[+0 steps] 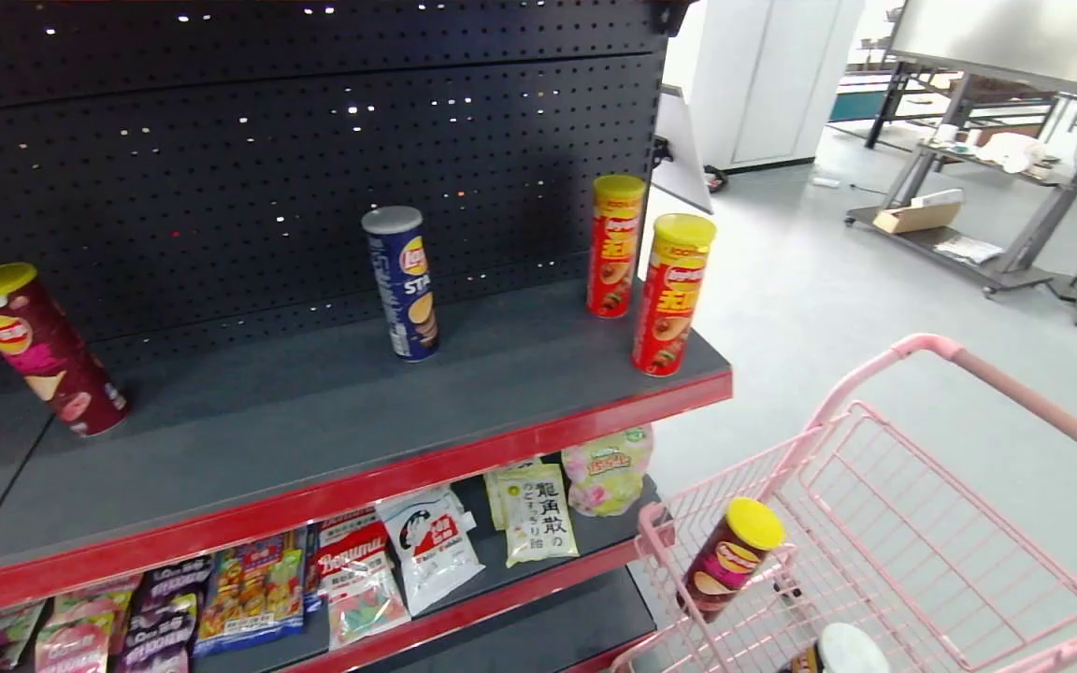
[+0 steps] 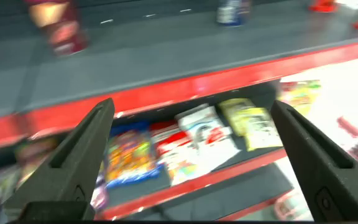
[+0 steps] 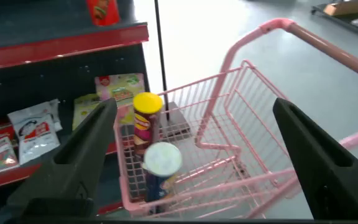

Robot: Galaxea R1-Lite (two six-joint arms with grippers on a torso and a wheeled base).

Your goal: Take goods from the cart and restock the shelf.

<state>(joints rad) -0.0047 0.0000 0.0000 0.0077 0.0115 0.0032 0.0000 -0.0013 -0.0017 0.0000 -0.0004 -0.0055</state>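
A pink wire cart (image 1: 884,523) stands at the shelf's right end. In it are a maroon can with a yellow lid (image 1: 733,558) (image 3: 145,121) and a dark can with a white lid (image 1: 842,650) (image 3: 160,168), both near the cart's shelf-side corner. My right gripper (image 3: 197,162) hangs open above the cart (image 3: 241,124), empty, with the two cans between and below its fingers. My left gripper (image 2: 191,168) is open and empty, facing the shelf's red front edge (image 2: 166,87). The upper shelf board (image 1: 314,402) holds a maroon can (image 1: 34,346), a blue can (image 1: 403,280) and two red cans (image 1: 615,245) (image 1: 672,294).
Snack bags (image 1: 426,542) (image 2: 197,140) crowd the lower shelf tier. Wide bare stretches lie between the cans on the upper board. A black pegboard (image 1: 314,140) backs the shelf. Open grey floor lies to the right, with metal racks (image 1: 969,224) far off.
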